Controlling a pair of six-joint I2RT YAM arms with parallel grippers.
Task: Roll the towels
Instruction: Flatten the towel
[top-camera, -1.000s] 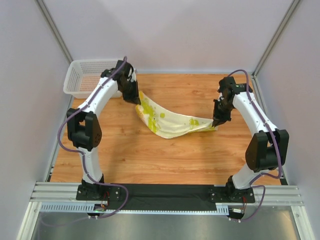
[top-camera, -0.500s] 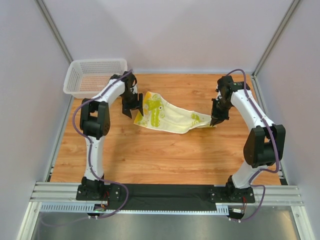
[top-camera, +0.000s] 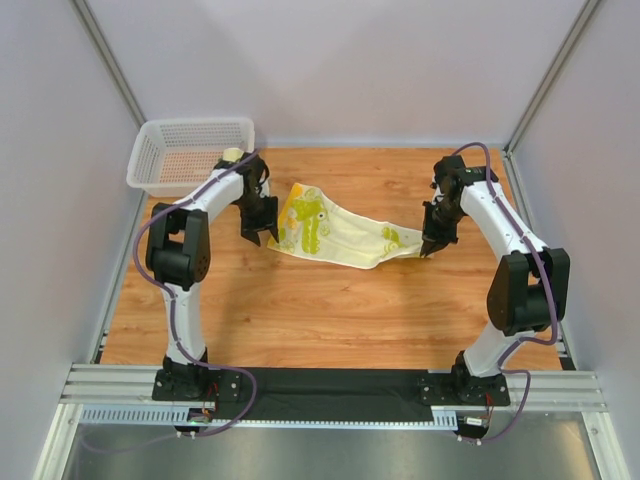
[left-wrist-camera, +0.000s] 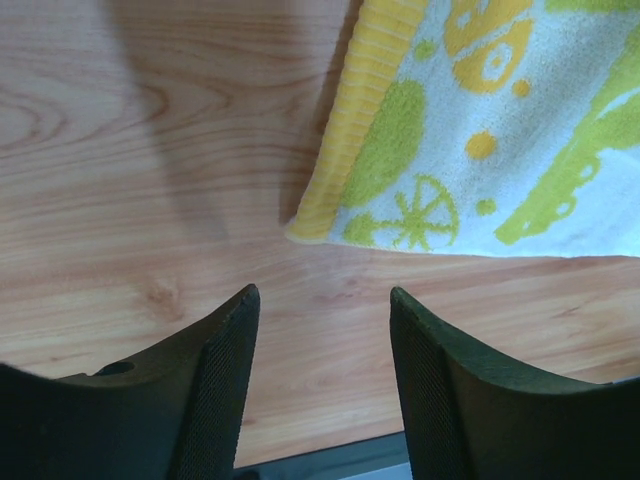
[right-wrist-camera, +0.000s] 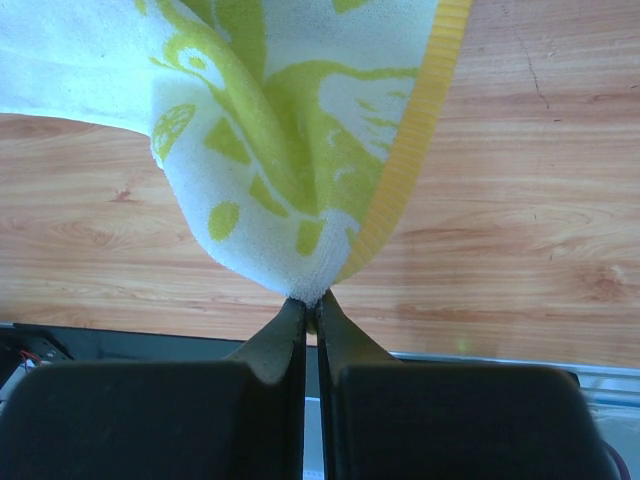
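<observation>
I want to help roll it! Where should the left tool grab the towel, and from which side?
Grab the towel by its yellow-hemmed corner, flat on the table just ahead of the open left tool. Come low from the left; that corner pokes toward it. The right tool pinches the far end.

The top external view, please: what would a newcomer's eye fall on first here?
The yellow-green patterned towel lies spread out on the wooden table, its right end held up. The right gripper is shut on its right corner, while the left gripper hangs open beside the opposite edge. A white mesh basket sits at the far left corner.
</observation>
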